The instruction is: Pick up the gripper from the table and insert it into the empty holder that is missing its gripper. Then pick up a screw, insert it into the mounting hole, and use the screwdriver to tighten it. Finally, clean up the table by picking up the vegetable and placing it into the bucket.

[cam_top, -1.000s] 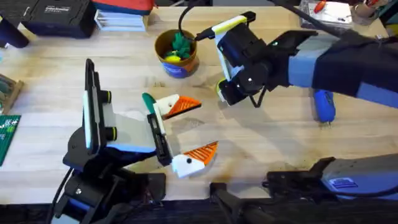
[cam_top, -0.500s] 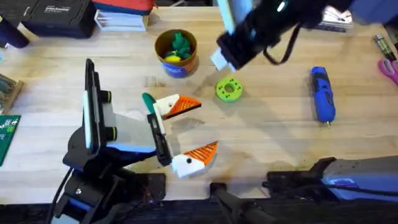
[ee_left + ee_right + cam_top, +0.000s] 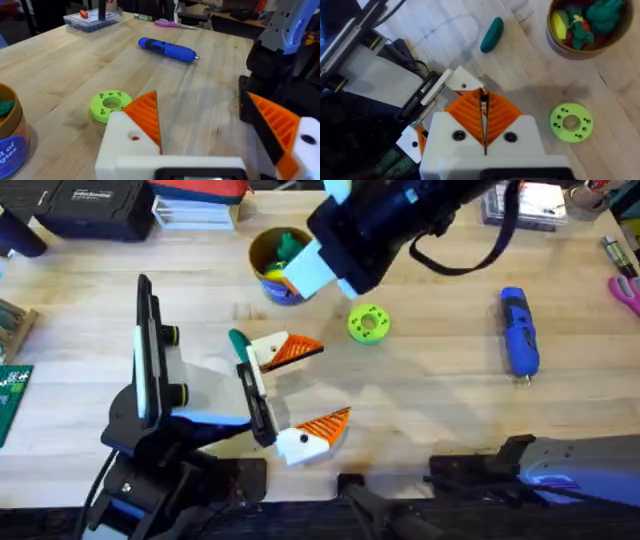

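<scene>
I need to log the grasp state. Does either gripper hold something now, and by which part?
A small screw is held. The right gripper has its pads closed on it at their tips; the left gripper is open and empty.

Bright, even overhead light falls on the pale wooden bench (image 3: 430, 400); shadows stay soft, while the raised dark right arm (image 3: 400, 220) blurs.

Your right arm (image 3: 400, 220) has swung up and away from the middle of the bench (image 3: 430, 380) and now reaches over the bucket (image 3: 283, 268), partly covering it. The green disc (image 3: 368, 323) it was hiding a second ago now lies uncovered, and so does the screwdriver (image 3: 519, 332).
</scene>
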`<action>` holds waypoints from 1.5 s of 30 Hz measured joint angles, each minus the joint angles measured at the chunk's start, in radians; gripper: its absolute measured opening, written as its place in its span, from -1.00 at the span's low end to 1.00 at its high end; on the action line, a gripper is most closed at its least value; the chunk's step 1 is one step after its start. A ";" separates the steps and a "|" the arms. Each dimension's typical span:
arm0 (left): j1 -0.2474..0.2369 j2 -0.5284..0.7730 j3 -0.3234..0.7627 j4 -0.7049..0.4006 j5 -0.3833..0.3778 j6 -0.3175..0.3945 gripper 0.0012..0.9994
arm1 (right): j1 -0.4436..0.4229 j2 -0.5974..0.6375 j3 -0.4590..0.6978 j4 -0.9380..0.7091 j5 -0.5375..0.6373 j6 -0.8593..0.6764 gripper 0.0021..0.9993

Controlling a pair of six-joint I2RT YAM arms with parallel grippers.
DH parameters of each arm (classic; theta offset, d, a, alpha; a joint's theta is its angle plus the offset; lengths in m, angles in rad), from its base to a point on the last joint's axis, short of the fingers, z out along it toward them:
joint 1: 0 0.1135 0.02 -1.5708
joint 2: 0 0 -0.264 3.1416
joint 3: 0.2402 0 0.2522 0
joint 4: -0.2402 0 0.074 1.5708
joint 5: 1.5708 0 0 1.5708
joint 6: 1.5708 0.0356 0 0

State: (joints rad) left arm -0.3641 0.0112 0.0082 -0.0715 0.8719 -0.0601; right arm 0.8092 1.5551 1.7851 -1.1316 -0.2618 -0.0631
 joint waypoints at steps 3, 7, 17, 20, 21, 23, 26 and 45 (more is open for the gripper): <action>0.000 0.000 0.000 0.000 0.000 0.000 0.97 | 0.012 0.000 0.000 -0.006 -0.002 0.003 -0.99; 0.000 0.000 0.000 0.000 0.000 0.000 0.97 | 0.038 0.005 0.000 -0.011 -0.002 0.003 -0.99; 0.000 0.000 0.000 0.000 0.000 0.000 0.97 | 0.129 0.103 0.000 -0.032 -0.008 0.003 -0.99; 0.000 0.000 0.000 0.000 0.000 0.000 0.97 | 0.131 0.129 0.000 -0.044 -0.009 0.003 -0.99; 0.000 0.000 0.000 0.000 0.000 0.000 0.97 | 0.131 0.136 0.000 -0.048 -0.009 0.003 -0.99; 0.000 0.000 0.000 0.000 0.000 0.000 0.97 | 0.131 0.147 0.000 -0.052 -0.009 0.003 -0.99; 0.000 0.000 0.000 0.000 0.000 0.000 0.97 | 0.131 0.152 0.000 -0.052 -0.008 0.003 -0.99; 0.000 0.001 0.000 -0.001 0.004 -0.005 0.97 | 0.159 0.161 0.001 -0.042 0.048 -0.012 -0.99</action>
State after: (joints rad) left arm -0.3641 0.0120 0.0082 -0.0727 0.8757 -0.0647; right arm 0.9684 1.7162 1.7859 -1.1740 -0.2133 -0.0753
